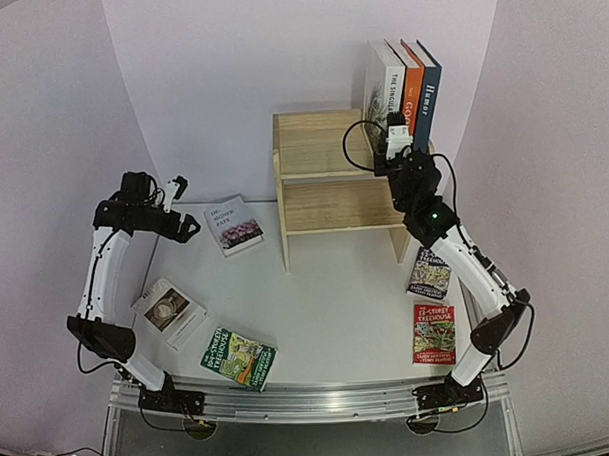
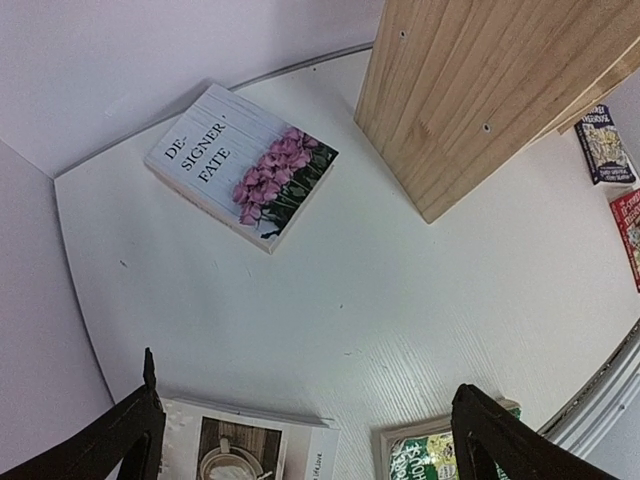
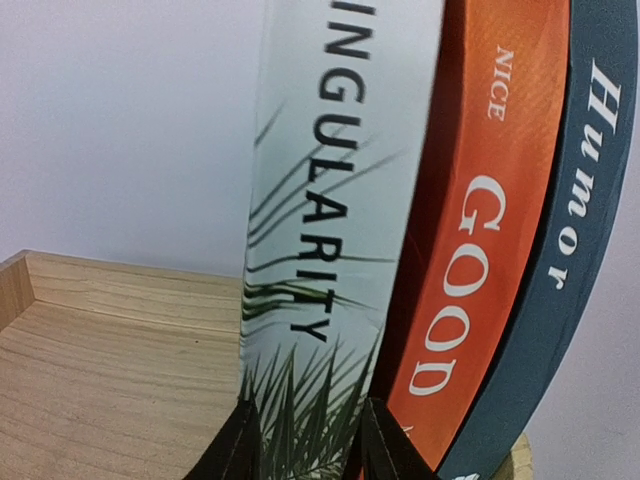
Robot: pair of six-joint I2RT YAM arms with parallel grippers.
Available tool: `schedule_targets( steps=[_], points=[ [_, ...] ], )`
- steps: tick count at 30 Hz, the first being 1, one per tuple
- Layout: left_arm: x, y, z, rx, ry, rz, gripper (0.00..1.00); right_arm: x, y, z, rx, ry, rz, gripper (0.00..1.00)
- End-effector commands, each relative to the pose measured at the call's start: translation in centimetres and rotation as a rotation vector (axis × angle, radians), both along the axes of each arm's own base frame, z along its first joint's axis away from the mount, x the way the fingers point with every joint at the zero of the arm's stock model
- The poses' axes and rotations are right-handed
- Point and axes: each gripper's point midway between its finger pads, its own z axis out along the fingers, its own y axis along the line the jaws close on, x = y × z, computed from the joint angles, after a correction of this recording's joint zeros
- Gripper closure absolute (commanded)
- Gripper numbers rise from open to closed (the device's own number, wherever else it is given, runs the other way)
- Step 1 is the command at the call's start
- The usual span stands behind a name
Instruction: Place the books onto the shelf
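Three books are stood upright, side by side and touching, at the right end of the top tier of the shelf point(image 1: 327, 152): the palm-leaf book point(image 3: 330, 250), the orange book point(image 3: 470, 230) and the dark blue book point(image 3: 570, 230). The right tool point(image 3: 303, 425) is set astride the foot of the palm-leaf spine, one finger at each side. Whether the spine is pinched or free cannot be told.

The left tool point(image 2: 310, 400) is spread fully, with nothing in it, and is hung over the table point(image 1: 337, 297) above the tea book point(image 1: 169, 311). The flower book point(image 2: 243, 165) and the Treehouse paperbacks point(image 1: 238, 357) are laid flat on the table.

The hardbacks are judged stiff, fairly heavy and smooth-covered, and best taken across the spine. The paperbacks are judged light and bendy, so a long edge should be raised first.
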Motion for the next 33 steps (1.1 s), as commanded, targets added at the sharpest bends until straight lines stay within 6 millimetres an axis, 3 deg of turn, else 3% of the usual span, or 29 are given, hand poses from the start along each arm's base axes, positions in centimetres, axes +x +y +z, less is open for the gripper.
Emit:
schedule_targets(
  steps=[1,4,6,7,13,18,23,27,30,33],
  points=[
    [2.3,0.1,-3.8,0.060,0.054,-0.008,0.00,-2.9,-0.8,2.6,0.071,-0.052,0.073,0.52],
    [4.5,-0.3,-6.6,0.197,0.045,-0.033,0.00,-4.8,-0.8,2.5,0.103,-0.023,0.154,0.32],
    [5.9,-1.6,-8.6,0.319,0.023,-0.085,0.00,-6.1,-0.6,2.2,0.136,-0.002,0.220,0.17],
    [6.7,-2.3,-9.6,0.384,0.001,-0.118,0.00,-6.6,-0.5,1.9,0.153,0.013,0.247,0.15],
    [12.5,-3.5,-16.2,0.626,-0.018,-0.179,0.00,-9.7,-0.7,-0.6,0.192,0.126,0.346,0.12],
    [16.3,-4.7,-20.3,0.714,-0.059,-0.214,0.00,-10.9,-0.9,-4.4,0.236,0.223,0.373,0.12],
    [17.4,-6.5,-24.3,0.791,-0.071,-0.289,0.00,-11.1,-0.7,-7.7,0.256,0.309,0.378,0.13],
    [18.6,-6.6,-25.9,0.842,-0.104,-0.279,0.01,-11.0,0.0,-9.8,0.273,0.368,0.401,0.13],
    [18.7,-6.8,-26.2,0.844,-0.114,-0.290,0.09,-11.1,1.0,-11.0,0.282,0.412,0.443,0.13],
    [18.1,-7.2,-27.0,0.820,-0.096,-0.323,0.26,-11.1,1.5,-11.9,0.285,0.444,0.463,0.13]
  ],
)
